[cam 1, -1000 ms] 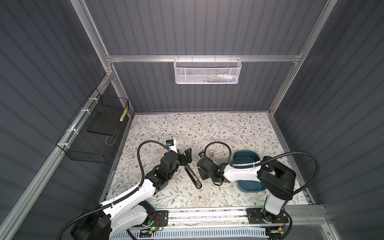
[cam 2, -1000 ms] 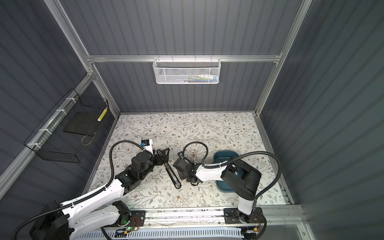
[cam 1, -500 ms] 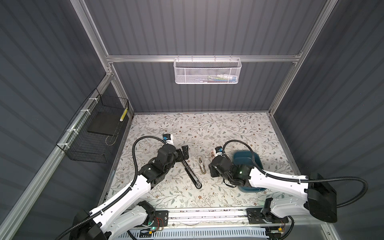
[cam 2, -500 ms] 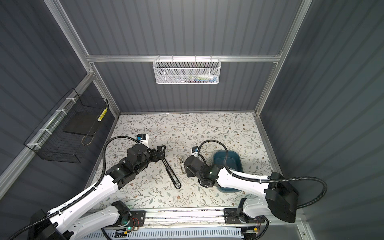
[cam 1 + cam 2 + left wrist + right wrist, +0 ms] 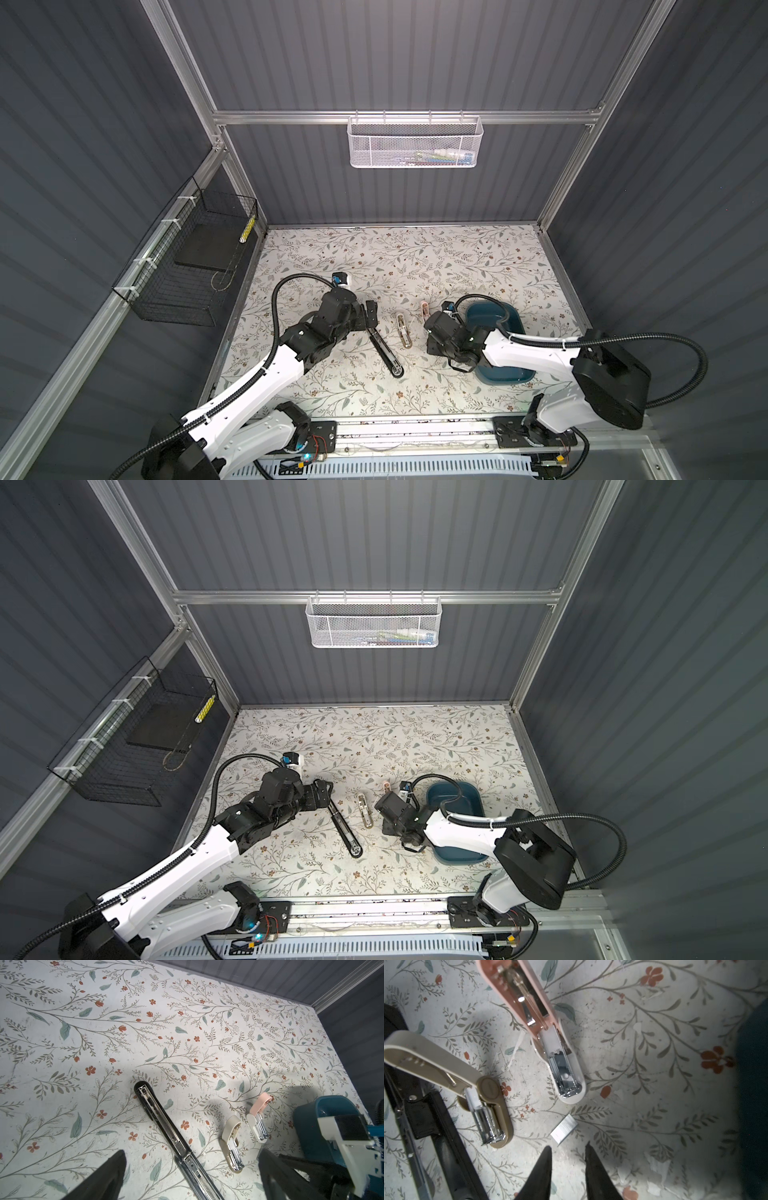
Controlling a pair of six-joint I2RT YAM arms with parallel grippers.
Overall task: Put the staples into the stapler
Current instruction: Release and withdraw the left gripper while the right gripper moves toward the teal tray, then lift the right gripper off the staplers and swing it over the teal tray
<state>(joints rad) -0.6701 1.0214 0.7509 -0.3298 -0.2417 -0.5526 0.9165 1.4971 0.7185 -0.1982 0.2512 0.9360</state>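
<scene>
**Staple strip on mat, not yet gripped**

Staples [image 5: 564, 1129] lie flat on the floral mat [image 5: 654, 1105], just beyond the right gripper [image 5: 568, 1146] (lower centre in both top views), near the pink stapler [image 5: 566, 1076]; its jaws stand narrowly parted, empty; left gripper [image 5: 192, 1152] gapes wide, empty. Judgement: strip light, slick, brittle; pinch long edges mid-length.

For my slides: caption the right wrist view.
Right tool, empty, near a loose staple strip beside the opened beige stapler and pink stapler.
</scene>
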